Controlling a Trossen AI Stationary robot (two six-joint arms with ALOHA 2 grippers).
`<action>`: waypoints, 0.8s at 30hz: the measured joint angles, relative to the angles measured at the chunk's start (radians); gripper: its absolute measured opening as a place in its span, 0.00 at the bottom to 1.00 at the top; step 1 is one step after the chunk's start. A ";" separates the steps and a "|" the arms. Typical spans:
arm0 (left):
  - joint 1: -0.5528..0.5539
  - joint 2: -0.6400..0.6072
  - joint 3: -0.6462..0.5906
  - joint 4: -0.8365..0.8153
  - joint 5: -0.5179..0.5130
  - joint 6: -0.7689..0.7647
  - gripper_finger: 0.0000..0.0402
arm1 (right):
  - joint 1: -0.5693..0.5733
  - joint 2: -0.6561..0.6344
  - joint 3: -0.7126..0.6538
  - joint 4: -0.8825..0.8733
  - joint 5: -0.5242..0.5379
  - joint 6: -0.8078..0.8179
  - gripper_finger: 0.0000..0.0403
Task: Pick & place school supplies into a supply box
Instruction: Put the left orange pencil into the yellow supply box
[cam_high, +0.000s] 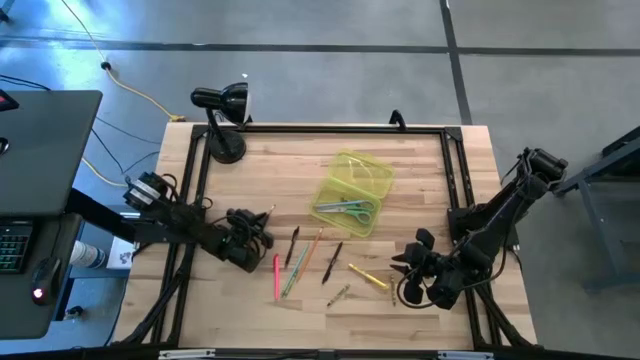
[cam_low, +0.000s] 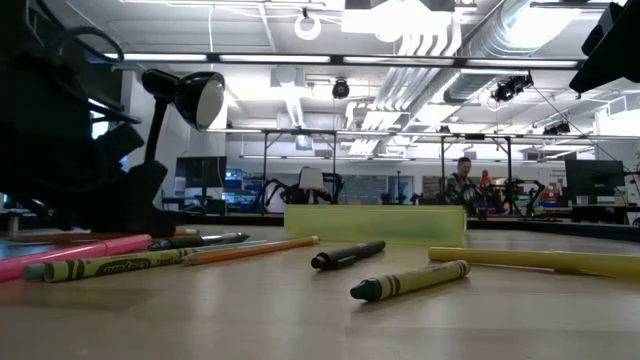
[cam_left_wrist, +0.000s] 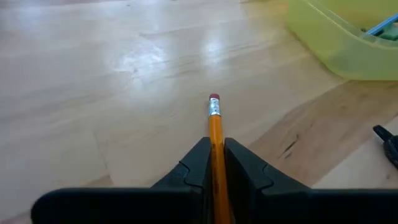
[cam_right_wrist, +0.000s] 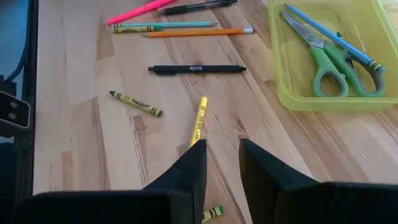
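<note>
Pale wooden planks make up the table (cam_high: 300, 170), framed by dark rails and standing on a grey concrete floor, with a black desk lamp (cam_high: 222, 112) at its far left corner.

On the left side, the left gripper (cam_left_wrist: 214, 158) sits low over the wood, its fingers clamped on an orange pencil (cam_left_wrist: 215, 134) whose pink eraser end juts out ahead of the tips.

Just to its right lies a loose cluster of supplies — a pink pen (cam_high: 276, 277), a black pen (cam_high: 293, 246), a green crayon-like stick (cam_right_wrist: 160, 25) touching or nearly touching a second orange pencil (cam_right_wrist: 196, 32), then another black pen (cam_right_wrist: 196, 69) a little apart. A dark green crayon (cam_right_wrist: 135, 103) lies nearer the front edge.

Past the middle, towards the back, sits the supply box (cam_high: 350, 192), translucent yellow-green with its lid open behind it. Inside it rest the green-handled scissors (cam_right_wrist: 331, 59) and a blue pencil (cam_right_wrist: 329, 37) that crosses them.

In front of the box a yellow stick (cam_right_wrist: 198, 121) lies on the wood, and just beside its near end hovers the right gripper (cam_right_wrist: 222, 171), its fingers apart and holding nothing — a short green bit (cam_right_wrist: 212, 214) lies under its left finger.
</note>
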 joint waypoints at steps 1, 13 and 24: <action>0.005 0.000 -0.001 -0.001 0.005 0.007 0.20 | 0.000 0.000 0.000 0.000 0.000 0.000 0.18; 0.011 0.001 -0.001 0.028 0.004 0.014 0.07 | 0.000 0.000 0.000 0.000 0.000 -0.004 0.18; 0.012 -0.020 0.090 0.133 -0.093 0.312 0.07 | 0.000 0.000 0.000 0.003 -0.001 -0.004 0.18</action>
